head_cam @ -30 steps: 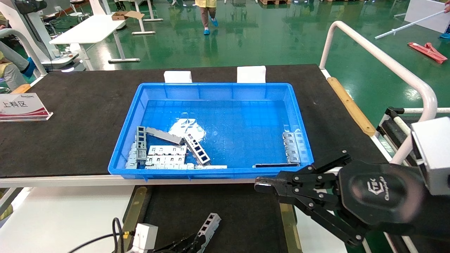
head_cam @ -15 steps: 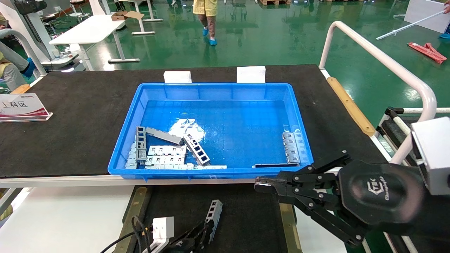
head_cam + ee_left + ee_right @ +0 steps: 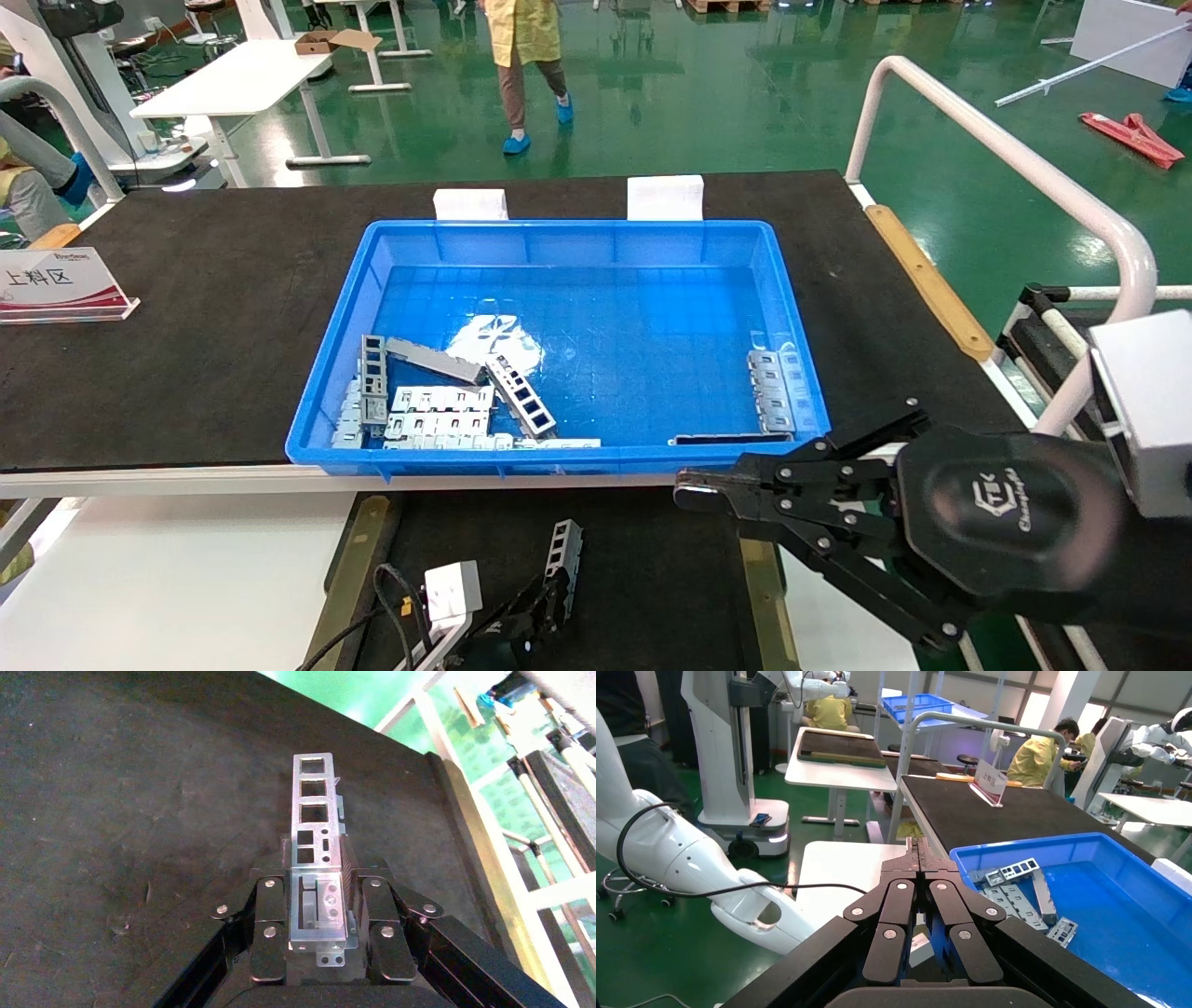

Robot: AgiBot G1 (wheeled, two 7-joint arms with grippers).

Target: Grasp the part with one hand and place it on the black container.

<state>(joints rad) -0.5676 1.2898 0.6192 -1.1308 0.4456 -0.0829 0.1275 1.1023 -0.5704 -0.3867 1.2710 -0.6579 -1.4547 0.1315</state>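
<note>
The left gripper (image 3: 318,934) clamps the part (image 3: 316,836) by one end, its long axis pointing straight ahead over the black container (image 3: 652,578); the right gripper (image 3: 694,486), closed and empty, sits parked nearby.

A glossy green floor (image 3: 708,102) stretches behind the work area, mirroring the overhead light in pale streaks. At the far left stands a white table (image 3: 244,79) on white legs, with an open cardboard box (image 3: 328,40) at its far end. A person in a yellow coat (image 3: 526,65) and blue shoe covers walks across the floor. A white tubular rail (image 3: 1015,158) curves down the right side. A red object (image 3: 1131,135) lies on the floor at far right, near a long white bar (image 3: 1080,67).
</note>
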